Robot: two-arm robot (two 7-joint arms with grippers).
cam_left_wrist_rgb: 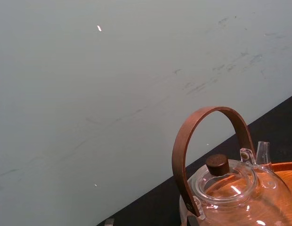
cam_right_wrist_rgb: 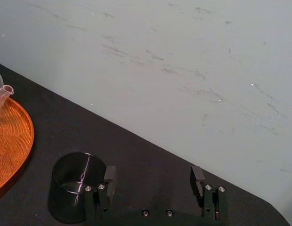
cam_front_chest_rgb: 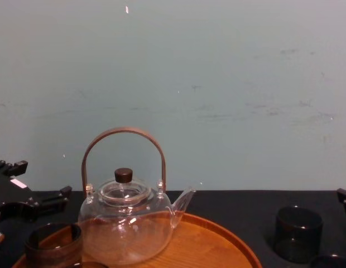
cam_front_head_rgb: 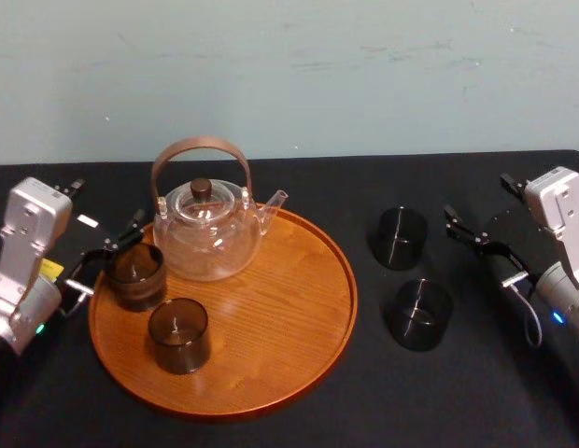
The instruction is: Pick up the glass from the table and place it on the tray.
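Two dark glasses stand on the black table right of the tray (cam_front_head_rgb: pixel 299 345): a far glass (cam_front_head_rgb: pixel 398 238) and a near glass (cam_front_head_rgb: pixel 417 315). My right gripper (cam_front_head_rgb: pixel 483 203) is open just right of the far glass. In the right wrist view that glass (cam_right_wrist_rgb: pixel 75 188) sits outside the gripper (cam_right_wrist_rgb: pixel 153 176), a short gap away from the nearest finger (cam_right_wrist_rgb: pixel 109 176). Two more dark glasses, one at the left rim (cam_front_head_rgb: pixel 135 275) and one nearer the front (cam_front_head_rgb: pixel 178 336), are on the tray. My left gripper (cam_front_head_rgb: pixel 105 207) is open and empty, behind the left-rim glass.
A clear glass teapot (cam_front_head_rgb: pixel 207 229) with a tall brown hoop handle stands at the tray's back left, close to the left gripper. A pale wall rises behind the table. Black tabletop lies between the tray and the two right-hand glasses.
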